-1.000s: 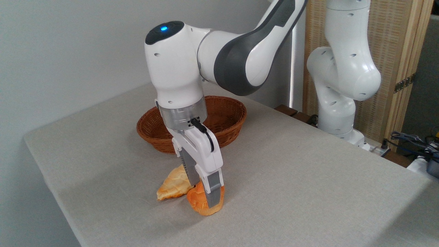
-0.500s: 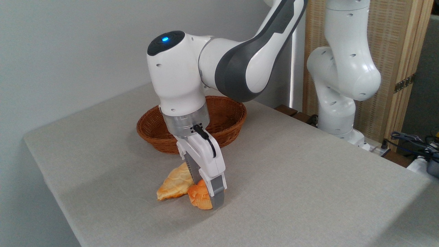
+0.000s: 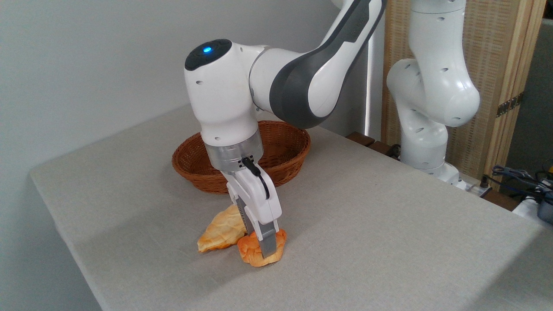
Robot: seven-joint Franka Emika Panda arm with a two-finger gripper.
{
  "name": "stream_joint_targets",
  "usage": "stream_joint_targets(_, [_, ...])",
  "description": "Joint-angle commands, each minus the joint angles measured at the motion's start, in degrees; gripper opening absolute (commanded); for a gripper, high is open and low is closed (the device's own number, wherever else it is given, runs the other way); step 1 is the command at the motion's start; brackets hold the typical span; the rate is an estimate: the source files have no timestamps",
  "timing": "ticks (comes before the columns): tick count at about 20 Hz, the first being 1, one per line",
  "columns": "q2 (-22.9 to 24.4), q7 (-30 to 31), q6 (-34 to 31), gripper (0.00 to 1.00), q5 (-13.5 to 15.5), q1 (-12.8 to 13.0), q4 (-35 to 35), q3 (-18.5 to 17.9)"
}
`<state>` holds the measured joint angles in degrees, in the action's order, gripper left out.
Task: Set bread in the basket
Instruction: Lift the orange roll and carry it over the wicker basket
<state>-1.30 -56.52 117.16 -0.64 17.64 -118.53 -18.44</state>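
The bread (image 3: 249, 253), a small orange-brown bun, rests on the grey table near its front. My gripper (image 3: 261, 247) points down onto it. The near grey finger (image 3: 268, 244) crosses the bun's front, and bun shows on both sides of it. The far finger is mostly hidden behind the hand and the bun, so the gap between the fingers cannot be read. The basket (image 3: 189, 166), oval reddish-brown wicker, stands behind the gripper, with the wrist hiding part of its inside. What shows of its inside holds nothing.
A pale-yellow leaf-shaped pastry (image 3: 218, 233) lies touching the bun's left side. The arm's white base (image 3: 425, 142) rises at the table's right rear, with cables (image 3: 518, 177) and a wicker screen (image 3: 497, 65) beyond. The table's left edge (image 3: 56, 224) is near.
The hand has partly closed and now looks narrower. The near finger has shifted left across the bun. The bun stays on the table.
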Motion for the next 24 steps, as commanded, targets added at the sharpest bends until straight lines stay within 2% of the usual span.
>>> stream_joint_targets(1, [0.1,-1.1,0.7,0.41,0.2,0.1,-0.3,-0.3])
stream_joint_targets(7, [3.4,-0.6,0.3,0.42,0.7,0.8,2.4,0.9])
stream_joint_targets(9, [4.1,-0.5,-3.0,0.42,3.1,0.8,4.4,3.3])
stream_joint_targets(11, [4.5,-0.3,-7.3,0.43,3.7,0.8,6.0,5.5])
stream_joint_targets(15, [5.8,4.5,-9.6,0.44,10.6,0.9,6.6,10.6])
stream_joint_targets(18, [5.8,10.3,-9.7,0.47,13.6,0.9,6.6,15.2])
stream_joint_targets(19, [5.8,12.1,-9.8,0.51,14.3,0.9,6.6,16.8])
stream_joint_targets(21, [5.5,15.2,-11.5,0.63,14.4,0.9,6.5,20.0])
stream_joint_targets(23, [4.0,16.9,-12.3,0.88,14.5,0.9,6.4,23.3])
stream_joint_targets(24, [3.2,17.6,-12.4,0.91,14.5,0.9,6.2,24.5])
